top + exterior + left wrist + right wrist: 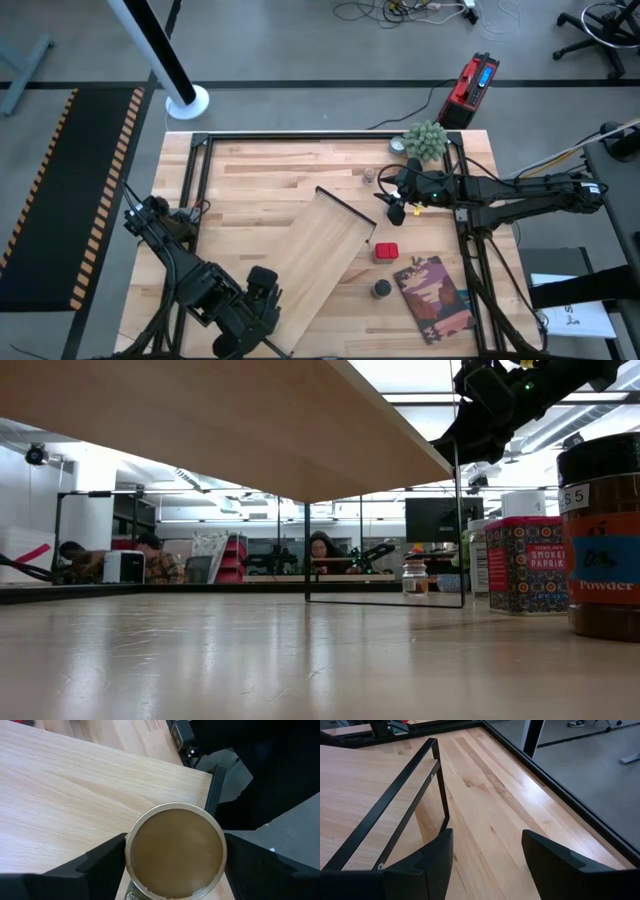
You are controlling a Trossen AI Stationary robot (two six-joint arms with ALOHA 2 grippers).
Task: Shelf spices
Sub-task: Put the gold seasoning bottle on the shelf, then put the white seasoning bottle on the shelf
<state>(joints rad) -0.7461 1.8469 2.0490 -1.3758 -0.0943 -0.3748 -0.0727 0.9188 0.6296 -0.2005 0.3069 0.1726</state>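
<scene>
A: Lower left of the high view, the left gripper (262, 300) sits at the shelf's (315, 250) near end; its wrist view shows spread fingers (102, 857) flanking a tan-topped jar (174, 851), contact unclear

B: Rigid, light, probably smooth: grip the sides below the lid. The board runs diagonally, lower left to upper right

A: Right gripper (397, 208), upper right, fingers apart, holds nothing; red jar (386, 251) just below

Overhead, table-level, two wrist views
</scene>
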